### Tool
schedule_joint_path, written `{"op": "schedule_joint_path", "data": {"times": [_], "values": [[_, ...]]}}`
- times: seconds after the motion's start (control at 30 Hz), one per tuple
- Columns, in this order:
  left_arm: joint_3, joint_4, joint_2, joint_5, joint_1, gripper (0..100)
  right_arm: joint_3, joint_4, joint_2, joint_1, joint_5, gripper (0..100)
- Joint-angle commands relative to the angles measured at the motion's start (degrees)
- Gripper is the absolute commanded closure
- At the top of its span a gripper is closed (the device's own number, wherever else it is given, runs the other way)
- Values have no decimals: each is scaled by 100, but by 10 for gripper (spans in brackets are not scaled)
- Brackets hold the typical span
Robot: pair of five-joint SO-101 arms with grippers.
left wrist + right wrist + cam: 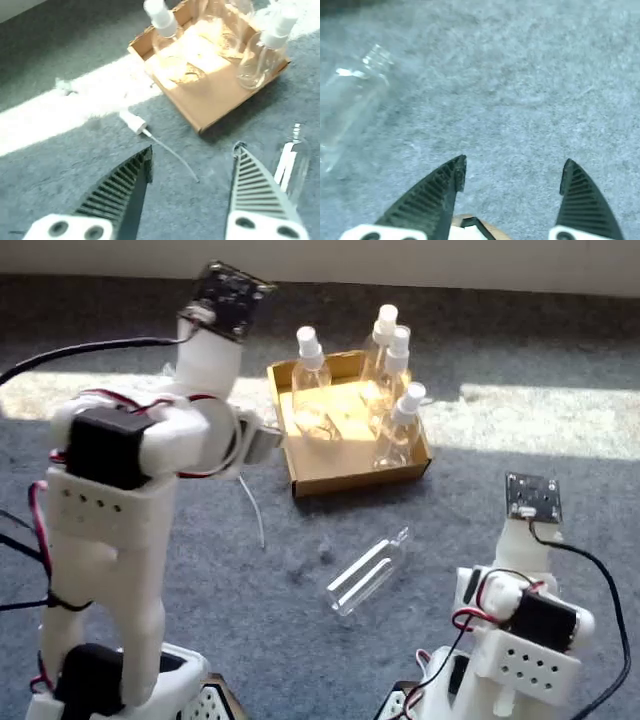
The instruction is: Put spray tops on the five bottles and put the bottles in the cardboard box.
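A cardboard box sits on the grey carpet with several clear bottles standing in it, each with a white spray top. One uncapped clear bottle lies on its side on the carpet in front of the box. A loose spray top with its thin tube lies beside the box's left edge. My left gripper hangs open above the carpet near that tube, holding nothing. My right gripper is open low over bare carpet, and the lying bottle is off to one side of it.
The box has low walls and its bottles stand taller than its rim. A bright band of sunlight crosses the carpet and the box. A black cable loops by the right arm's base.
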Motion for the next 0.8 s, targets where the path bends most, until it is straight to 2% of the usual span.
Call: {"op": "schedule_joint_path", "data": {"times": [0.0, 0.13, 0.27, 0.37, 0.57, 0.67, 0.77], "values": [[1138, 62, -391, -686, -1552, 753, -1086, 119, 1499, -1543, -1327, 735], [2413, -527, -418, -1081, -2589, 730, -2299, 163, 3407, -2378, -2409, 735], [3688, -1582, -426, -1196, -3266, 730, -3345, 171, 4664, -2756, -2857, 735], [4725, -2418, -426, -1503, -3398, 730, -3574, 180, 5059, -2967, -3516, 734], [6193, -3552, -426, -1424, -3380, 730, -3442, 101, 5147, -3275, -5204, 734], [6791, -4132, -426, -949, -3292, 730, -3125, -347, 5103, -3451, -5600, 734], [7073, -4404, -426, -914, -3266, 729, -2791, -1086, 5138, -3459, -5864, 735]]}}
